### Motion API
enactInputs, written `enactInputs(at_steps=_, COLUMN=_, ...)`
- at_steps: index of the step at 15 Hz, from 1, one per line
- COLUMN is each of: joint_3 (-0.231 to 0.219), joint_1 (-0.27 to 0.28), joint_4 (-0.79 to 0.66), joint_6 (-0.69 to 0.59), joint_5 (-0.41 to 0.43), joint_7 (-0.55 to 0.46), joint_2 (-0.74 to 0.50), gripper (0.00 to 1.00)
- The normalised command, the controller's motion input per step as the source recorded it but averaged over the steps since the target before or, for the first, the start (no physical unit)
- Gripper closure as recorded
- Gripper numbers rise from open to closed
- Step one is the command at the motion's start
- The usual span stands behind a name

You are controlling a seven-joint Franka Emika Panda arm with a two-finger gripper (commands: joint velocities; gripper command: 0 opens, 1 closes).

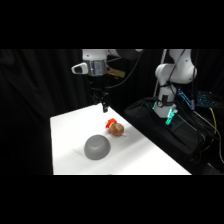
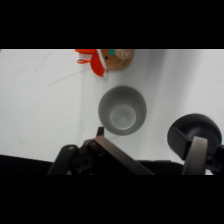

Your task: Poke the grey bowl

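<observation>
**End effector hangs above the worktop, grey bowl untouched**

Here's the end effector (image 1: 104,106), dangling off the white arm over the far part of the white worktop (image 1: 70,130), well clear of the surface and touching nothing. Whether it is apart or together, I cannot tell; the side view shows only a dark tip, and the wrist view gives black linkage along the bottom edge without a clear look at the gap. Nothing is held, as far as either view shows.

Now the grey bowl (image 1: 97,147): it sits mouth-down on the worktop, dome up, nearer the camera than the end effector and a little to the picture's left of it. From the wrist camera the grey bowl (image 2: 122,110) sits almost dead centre, round and matte, just beyond the linkage.

Beside it, toward the arm's base, lies a small brown-and-red object (image 1: 114,127), near the bowl but apart from it. The wrist view catches the same brown-and-red object (image 2: 106,60) at the top edge, beyond the bowl. Open worktop lies between the end effector and the bowl, with the small item off to one side.

Off the worktop's right edge sits a black-draped stand (image 1: 167,132).
</observation>
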Motion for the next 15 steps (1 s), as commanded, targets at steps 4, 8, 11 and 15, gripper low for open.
enactInputs(at_steps=4, joint_3=0.011, joint_1=-0.019, joint_4=0.03, joint_6=0.06, joint_5=-0.026, joint_7=0.04, joint_2=0.03, gripper=0.00)
enactInputs(at_steps=8, joint_3=0.005, joint_1=-0.026, joint_4=0.15, joint_6=0.16, joint_5=0.012, joint_7=0.06, joint_2=0.15, gripper=0.00)
enactInputs(at_steps=11, joint_3=-0.006, joint_1=-0.035, joint_4=0.25, joint_6=0.25, joint_5=0.025, joint_7=0.04, joint_2=0.26, gripper=0.00)
enactInputs(at_steps=15, joint_3=-0.028, joint_1=-0.023, joint_4=0.27, joint_6=0.21, joint_5=-0.070, joint_7=0.07, joint_2=0.29, gripper=0.53)
